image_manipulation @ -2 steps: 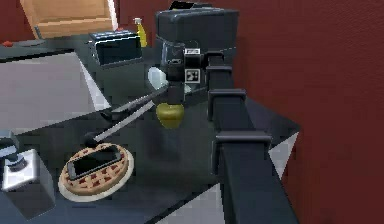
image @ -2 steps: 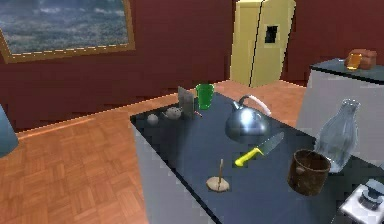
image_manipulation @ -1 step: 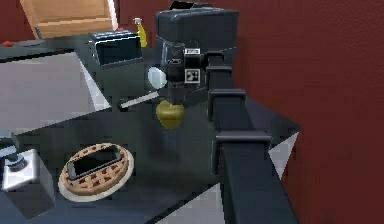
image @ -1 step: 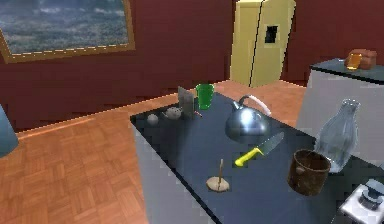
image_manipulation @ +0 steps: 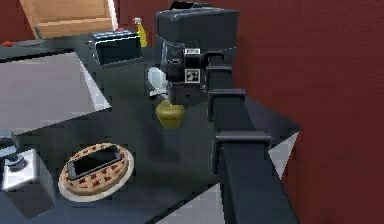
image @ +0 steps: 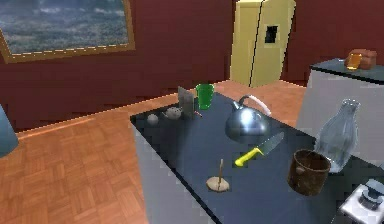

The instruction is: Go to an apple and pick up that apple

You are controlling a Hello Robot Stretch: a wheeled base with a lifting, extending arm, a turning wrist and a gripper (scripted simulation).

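In the arm side view the apple (image_manipulation: 170, 114), a yellow-green round body, sits at the far end of the tool (image_manipulation: 175, 97), directly beneath the two white marker squares and against the dark counter (image_manipulation: 120, 120); the offset between tool and apple is therefore almost nil across the picture, and what remains is mostly along the vertical; whether the fingers touch the apple, or whether the apple rests on the counter or hangs clear of it, cannot be told; the state of the fingers cannot be told, nor whether the tool holds anything. The apple is near-spherical and has no usable long axis; its stem direction cannot be made out, so approach angle probably matters little. A pale rounded object (image_manipulation: 157, 78) stands just beside the apple, on the farther side; any correction should probably keep clear of it.
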